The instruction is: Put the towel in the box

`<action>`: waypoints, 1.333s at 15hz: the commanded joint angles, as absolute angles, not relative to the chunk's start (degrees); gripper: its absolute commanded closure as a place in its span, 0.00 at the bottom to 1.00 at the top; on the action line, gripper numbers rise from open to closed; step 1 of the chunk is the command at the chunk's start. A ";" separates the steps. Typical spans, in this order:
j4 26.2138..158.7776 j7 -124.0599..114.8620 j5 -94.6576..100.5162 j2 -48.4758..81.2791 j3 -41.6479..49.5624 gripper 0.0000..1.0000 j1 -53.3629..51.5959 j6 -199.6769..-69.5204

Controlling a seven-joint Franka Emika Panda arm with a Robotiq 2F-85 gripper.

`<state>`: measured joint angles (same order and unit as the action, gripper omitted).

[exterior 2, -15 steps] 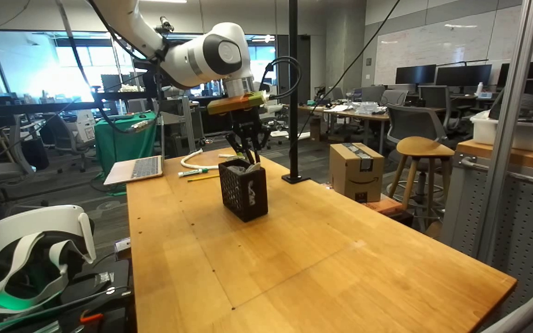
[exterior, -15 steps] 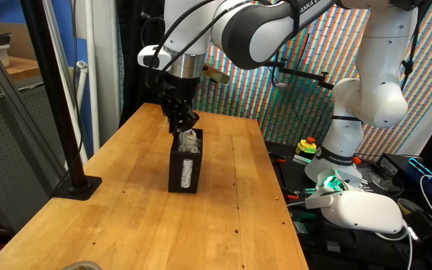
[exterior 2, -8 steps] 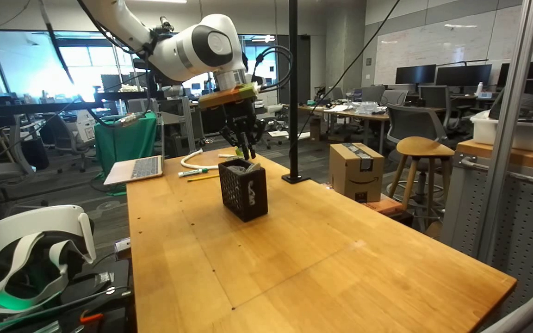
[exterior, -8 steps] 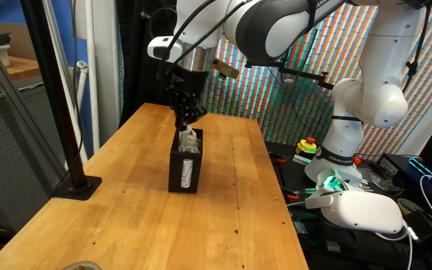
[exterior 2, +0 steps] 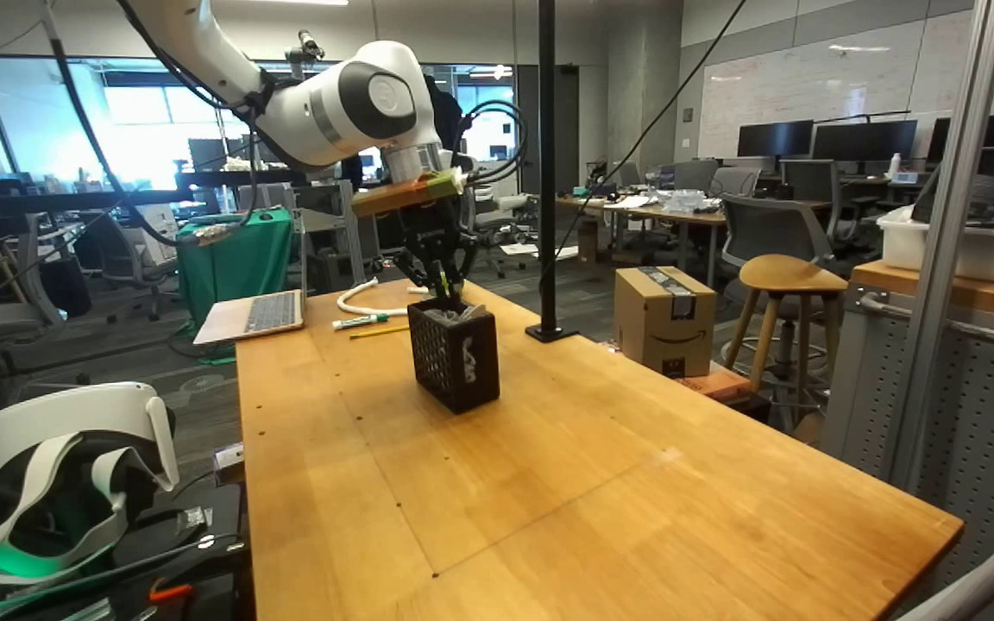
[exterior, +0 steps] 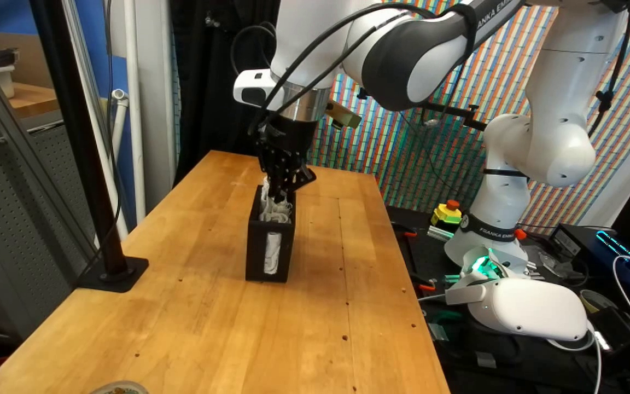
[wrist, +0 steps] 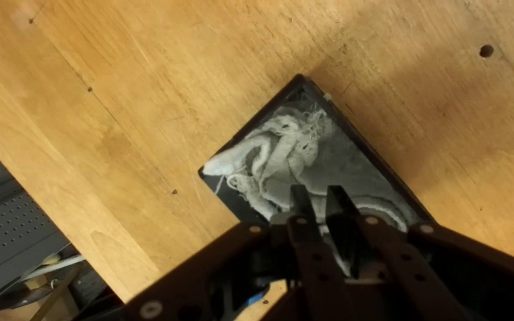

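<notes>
A black box (exterior 2: 438,355) with a perforated side stands upright on a wooden table (exterior: 315,339), and a crumpled whitish towel (wrist: 283,165) lies inside it, showing at the top. The gripper (wrist: 317,189) points down at the box's mouth, its fingers nearly together with a narrow gap between them; whether they touch the towel cannot be told. In an exterior view, a marker (exterior 2: 360,322), a yellow pencil (exterior 2: 379,331) and a curved white tube (exterior 2: 343,302) lie just beyond the box, and a laptop (exterior 2: 260,317) sits at the table's corner. A black post (exterior 2: 547,172) rises at the table's edge, apart from the box. The wood is honey-coloured, seamed, and dotted with small dark holes. Around the table are a white headset (exterior 2: 74,474), a cardboard carton (exterior 2: 665,319), a wooden stool (exterior 2: 790,276), and desks with monitors (exterior 2: 864,151) below a whiteboard (exterior 2: 808,95).
</notes>
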<state>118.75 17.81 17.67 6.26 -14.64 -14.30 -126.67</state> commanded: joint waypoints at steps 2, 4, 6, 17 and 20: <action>120.33 13.20 20.48 8.93 -14.58 0.82 -15.45 -129.29; 119.84 11.51 20.54 11.58 -14.42 0.81 -15.79 -128.66; 118.41 10.86 19.83 14.23 -14.33 0.81 -15.94 -127.51; 111.10 10.36 14.39 23.81 -14.07 0.81 -16.00 -118.75; 110.32 9.63 13.49 24.90 -14.07 0.82 -16.04 -117.02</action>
<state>111.86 10.64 15.62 18.66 -14.16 -15.50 -118.09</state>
